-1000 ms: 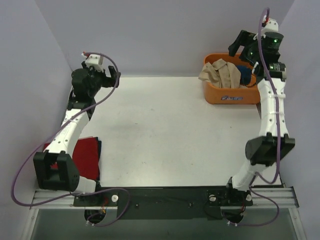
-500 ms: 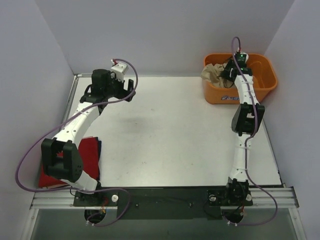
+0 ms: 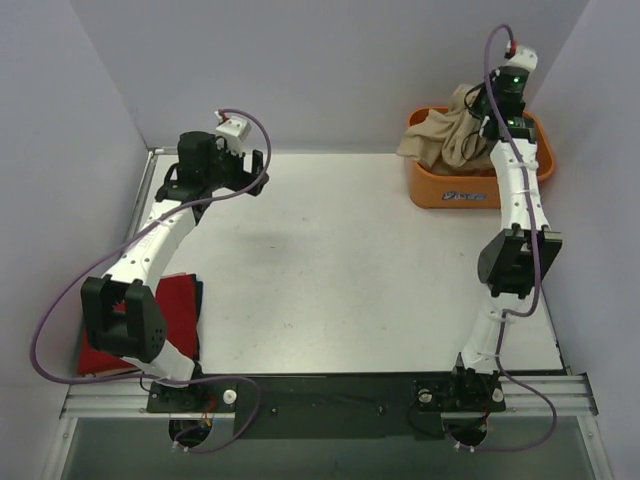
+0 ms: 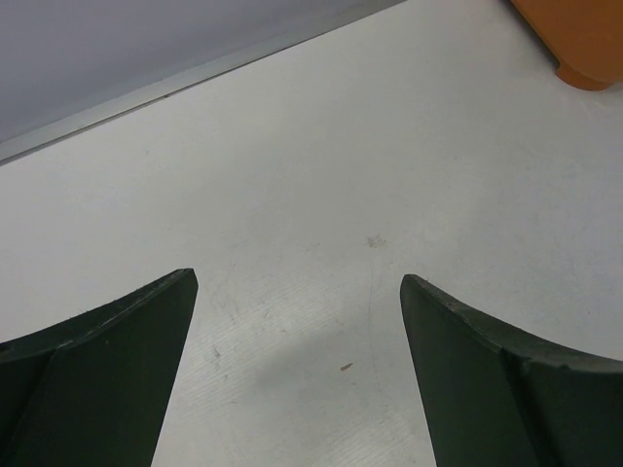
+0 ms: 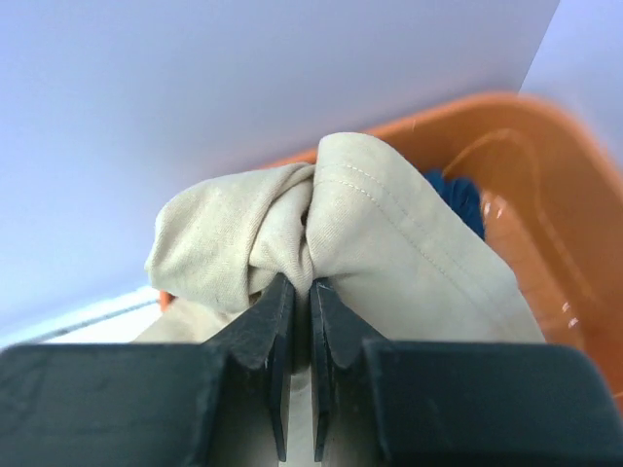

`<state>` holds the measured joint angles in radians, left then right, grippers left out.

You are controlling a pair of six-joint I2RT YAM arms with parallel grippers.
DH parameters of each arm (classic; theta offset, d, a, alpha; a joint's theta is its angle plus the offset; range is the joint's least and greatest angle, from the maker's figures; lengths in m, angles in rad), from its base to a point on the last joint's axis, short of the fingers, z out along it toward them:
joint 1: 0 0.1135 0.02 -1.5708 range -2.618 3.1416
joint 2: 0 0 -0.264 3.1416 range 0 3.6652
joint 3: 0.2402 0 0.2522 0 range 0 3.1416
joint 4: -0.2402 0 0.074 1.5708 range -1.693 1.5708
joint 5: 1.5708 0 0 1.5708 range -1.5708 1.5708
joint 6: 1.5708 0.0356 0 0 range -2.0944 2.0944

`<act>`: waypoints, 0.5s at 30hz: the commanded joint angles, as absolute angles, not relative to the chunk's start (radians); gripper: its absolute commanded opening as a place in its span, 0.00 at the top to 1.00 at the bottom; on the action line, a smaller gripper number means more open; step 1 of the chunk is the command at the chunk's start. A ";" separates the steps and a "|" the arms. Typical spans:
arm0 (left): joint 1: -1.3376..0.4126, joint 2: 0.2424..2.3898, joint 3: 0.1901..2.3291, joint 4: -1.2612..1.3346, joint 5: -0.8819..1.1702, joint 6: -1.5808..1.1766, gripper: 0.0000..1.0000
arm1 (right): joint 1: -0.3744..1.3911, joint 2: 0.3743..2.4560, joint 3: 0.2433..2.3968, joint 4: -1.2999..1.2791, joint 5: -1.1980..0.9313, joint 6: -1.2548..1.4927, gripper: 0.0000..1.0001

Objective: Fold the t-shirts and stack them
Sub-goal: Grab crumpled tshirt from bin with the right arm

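Right now we see the orange bin (image 3: 438, 192) at the far right corner of the table (image 3: 340, 270). Most of what it holds is the beige t-shirt (image 3: 436, 140), which spills over the bin's left rim and rises in a peak above its back edge. Our right gripper (image 3: 478, 103) hangs over the bin, clamped on a bunched fold at the top of that shirt. In the right wrist view only a sliver of space shows between the fingertips (image 5: 275, 311), and the beige cloth swells out just above them with a line of seam stitching showing. Deeper in the bin, behind the shirt, a patch of blue cloth (image 5: 456, 199) peeks out against the orange wall, and we cannot tell how much of it there is. Our left gripper (image 3: 252, 170) sits over the far left part of the table, well apart from the bin. Its jaws are spread wide with nothing between them, and its wrist view shows bare white tabletop below and a corner of the bin at the upper right. The red t-shirt (image 3: 175, 305) lies flat at the near left edge of the table, partly hidden under the left arm and far from the bin.
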<state>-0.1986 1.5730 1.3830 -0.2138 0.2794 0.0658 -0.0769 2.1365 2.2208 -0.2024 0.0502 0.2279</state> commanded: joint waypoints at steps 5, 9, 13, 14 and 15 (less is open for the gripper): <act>-0.176 1.522 1.370 -0.088 0.503 0.058 0.03 | -0.040 1.796 2.194 0.129 -0.116 0.114 1.00; -0.170 1.480 1.332 -0.015 0.554 0.066 0.03 | 0.038 1.730 2.223 0.212 -0.390 0.127 1.00; -0.154 1.451 1.289 0.060 0.551 0.034 0.03 | 0.152 1.689 2.211 0.351 -0.714 0.231 1.00; -0.147 1.445 1.273 0.083 0.548 0.009 0.03 | 0.199 1.681 2.197 0.379 -0.753 0.253 1.00; -0.135 1.440 1.266 0.093 0.548 0.006 0.03 | 0.222 1.678 2.189 0.364 -0.794 0.250 1.00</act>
